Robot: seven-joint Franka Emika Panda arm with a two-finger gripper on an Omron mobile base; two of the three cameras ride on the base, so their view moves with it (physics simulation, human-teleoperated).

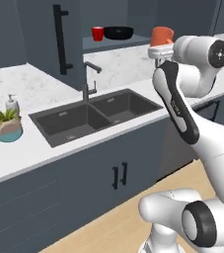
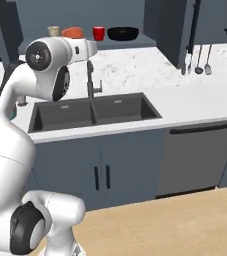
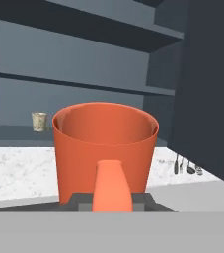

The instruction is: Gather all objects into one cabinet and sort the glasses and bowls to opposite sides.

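Left to right on the cabinet [image 1: 39, 29] shelf: beige cup [image 2: 53, 31], then red cup [image 1: 97, 33] just beside the black bowl [image 1: 118, 32]. Hand [image 1: 162, 52] pinches the orange cup [image 3: 105, 148], held up in front of the shelf.

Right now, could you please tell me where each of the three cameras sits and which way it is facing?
Left base view: behind the arm's left, facing the sink and open cabinet shelf; the white arm rises at right, holding the orange cup.
Right base view: behind the arm's right, facing the same sink; the arm rises at left.
Hand view: on the hand, looking over the orange cup toward the shelf and beige cup.
Shared: both base views show the red cup and black bowl.
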